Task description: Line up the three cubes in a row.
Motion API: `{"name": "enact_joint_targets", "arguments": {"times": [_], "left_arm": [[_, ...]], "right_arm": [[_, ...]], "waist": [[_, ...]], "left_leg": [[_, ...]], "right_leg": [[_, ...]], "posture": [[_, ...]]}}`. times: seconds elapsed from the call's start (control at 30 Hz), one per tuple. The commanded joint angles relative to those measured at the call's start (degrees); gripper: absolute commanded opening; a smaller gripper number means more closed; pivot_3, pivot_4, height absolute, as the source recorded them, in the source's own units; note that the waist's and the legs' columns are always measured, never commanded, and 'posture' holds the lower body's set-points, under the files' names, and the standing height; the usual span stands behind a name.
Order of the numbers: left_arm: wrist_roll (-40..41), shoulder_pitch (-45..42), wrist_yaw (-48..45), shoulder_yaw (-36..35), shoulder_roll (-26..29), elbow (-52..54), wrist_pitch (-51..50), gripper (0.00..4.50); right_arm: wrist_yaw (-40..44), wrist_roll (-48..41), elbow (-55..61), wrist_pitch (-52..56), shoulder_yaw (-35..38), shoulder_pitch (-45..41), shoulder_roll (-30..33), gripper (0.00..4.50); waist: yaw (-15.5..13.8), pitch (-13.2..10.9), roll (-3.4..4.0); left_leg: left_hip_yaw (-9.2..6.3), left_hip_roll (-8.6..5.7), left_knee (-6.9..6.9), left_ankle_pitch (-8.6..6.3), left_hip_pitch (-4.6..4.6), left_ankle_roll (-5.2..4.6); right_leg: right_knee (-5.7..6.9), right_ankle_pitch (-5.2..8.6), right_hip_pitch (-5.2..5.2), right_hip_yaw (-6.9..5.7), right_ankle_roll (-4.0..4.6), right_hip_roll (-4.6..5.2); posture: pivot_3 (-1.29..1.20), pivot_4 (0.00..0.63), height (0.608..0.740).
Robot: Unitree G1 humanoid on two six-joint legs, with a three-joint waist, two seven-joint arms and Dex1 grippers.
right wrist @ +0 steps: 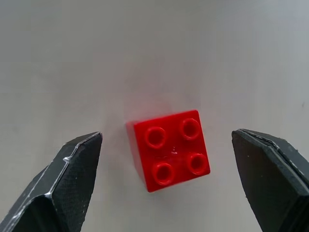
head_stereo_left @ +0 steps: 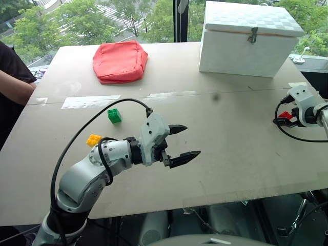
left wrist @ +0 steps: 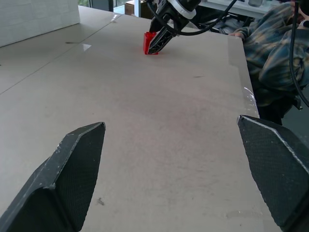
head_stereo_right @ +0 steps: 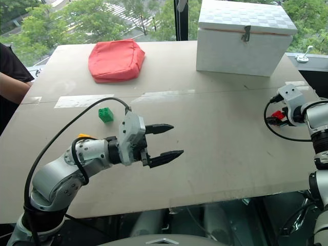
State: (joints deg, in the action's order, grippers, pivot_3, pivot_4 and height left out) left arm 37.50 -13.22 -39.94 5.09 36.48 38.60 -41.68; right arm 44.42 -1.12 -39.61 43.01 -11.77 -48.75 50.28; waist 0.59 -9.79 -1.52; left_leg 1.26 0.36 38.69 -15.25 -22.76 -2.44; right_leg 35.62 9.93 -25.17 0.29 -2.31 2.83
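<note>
The red cube lies studs up near the table's right edge. My right gripper hangs open over it, one finger on each side and neither touching it. The same red cube shows between those fingers in the left eye view. On the left part of the table sit the green cube and, nearer to me, the yellow cube, partly hidden by my left arm. My left gripper is open and holds nothing. It hovers over the middle of the table, pointing right, to the right of both cubes.
A large red fabric pouch lies at the back left and a big white box stands at the back right. A person's arm rests at the table's left edge. A strip of tape runs behind the green cube.
</note>
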Motion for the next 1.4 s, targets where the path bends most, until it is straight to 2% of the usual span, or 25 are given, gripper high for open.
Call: {"name": "enact_joint_targets", "arguments": {"times": [0.03,0.07,0.13,0.2,0.3,0.33,0.47,0.63,0.77,1.03,1.4], "left_arm": [[0.9,0.1,-1.1,-1.4,0.3,0.6,1.1,4.50],[1.0,0.3,-1.5,-1.6,0.5,0.7,1.3,4.50],[2.1,0.9,-2.3,-2.1,0.6,1.0,1.1,4.50],[3.2,1.0,-2.7,-2.7,0.4,0.9,1.0,4.50],[3.5,1.5,-3.1,-3.3,0.6,0.6,1.2,4.50],[3.3,1.7,-3.4,-3.4,0.9,0.6,1.3,4.50],[3.4,3.6,-3.3,-4.6,1.1,0.6,1.6,4.50],[2.9,8.6,-3.3,-8.3,2.4,1.4,3.3,4.50],[4.4,17.1,-4.0,-14.3,4.3,4.8,4.0,4.50],[5.7,27.3,-5.5,-22.5,6.9,8.3,5.3,4.50],[4.8,33.3,-4.4,-24.4,6.7,10.7,7.4,4.50]], "right_arm": [[0.4,1.7,-2.4,-2.4,0.9,-2.4,-0.4,4.43],[0.5,2.0,-2.9,-2.8,0.9,-2.7,-0.6,4.43],[0.5,2.9,-3.7,-4.2,0.8,-2.9,-1.0,3.91],[0.7,3.5,-4.4,-5.4,0.7,-3.2,-1.5,3.15],[1.5,3.9,-4.7,-6.2,0.9,-3.4,-2.0,1.65],[1.9,4.0,-4.6,-6.4,1.0,-3.3,-2.1,1.32],[5.9,3.3,1.4,-8.8,1.2,-1.1,-1.4,1.34],[15.3,-1.7,22.3,-6.8,1.1,4.1,-1.6,1.34],[21.7,-3.5,35.0,-5.2,-5.4,3.3,-5.8,1.34],[22.9,2.5,27.8,-15.3,-15.8,-2.2,-16.4,1.34],[25.7,5.8,19.4,-21.4,-18.2,-7.0,-22.9,1.34]], "waist": [[0.1,0.0,0.00],[0.2,0.0,0.00],[0.3,0.0,0.00],[0.2,0.0,0.00],[0.2,0.0,0.00],[0.2,0.0,0.00],[0.2,0.0,0.01],[0.4,-0.1,0.09],[0.5,-0.1,0.12],[-0.1,-0.1,0.13],[0.2,-0.1,0.19]], "left_leg": [[0.00,0.00,0.00,0.00,0.00,0.00],[0.00,0.00,0.00,0.00,0.01,0.00],[-0.01,0.01,0.00,0.00,0.04,0.00],[-0.02,0.01,0.00,0.00,0.04,0.00],[-0.02,0.01,0.00,0.00,0.04,0.00],[-0.02,0.01,0.00,0.00,0.05,0.00],[-0.03,0.01,0.00,0.00,0.04,0.00],[-0.05,0.10,-0.02,0.00,0.07,0.00],[-0.08,0.23,-0.02,0.00,0.12,0.01],[-0.11,0.21,0.06,0.01,0.08,0.02],[-0.15,0.21,-0.01,0.01,0.05,0.04]], "right_leg": [[0.00,-0.03,0.00,0.00,-0.05,0.00],[0.00,-0.08,0.00,0.01,-0.13,0.00],[0.01,-0.08,0.00,0.04,-0.14,-0.01],[0.02,-0.08,0.00,0.05,-0.13,-0.01],[0.02,-0.09,0.00,0.05,-0.14,-0.01],[0.03,-0.09,0.00,0.05,-0.14,-0.01],[0.03,-0.09,0.00,0.07,-0.14,0.00],[0.07,-0.10,-0.05,0.08,-0.16,-0.06],[0.11,-0.08,-0.04,0.04,-0.17,-0.08],[0.12,0.04,-0.02,-0.02,0.04,0.03],[0.11,0.03,-0.06,-0.09,0.09,0.02]], "posture": [[0.00,0.150,0.740],[0.00,0.150,0.740],[0.00,0.150,0.740],[0.00,0.150,0.740],[0.00,0.150,0.740],[0.00,0.150,0.740],[0.00,0.150,0.740],[0.00,0.150,0.740],[0.00,0.150,0.740],[0.00,0.150,0.740],[0.00,0.150,0.740]]}}
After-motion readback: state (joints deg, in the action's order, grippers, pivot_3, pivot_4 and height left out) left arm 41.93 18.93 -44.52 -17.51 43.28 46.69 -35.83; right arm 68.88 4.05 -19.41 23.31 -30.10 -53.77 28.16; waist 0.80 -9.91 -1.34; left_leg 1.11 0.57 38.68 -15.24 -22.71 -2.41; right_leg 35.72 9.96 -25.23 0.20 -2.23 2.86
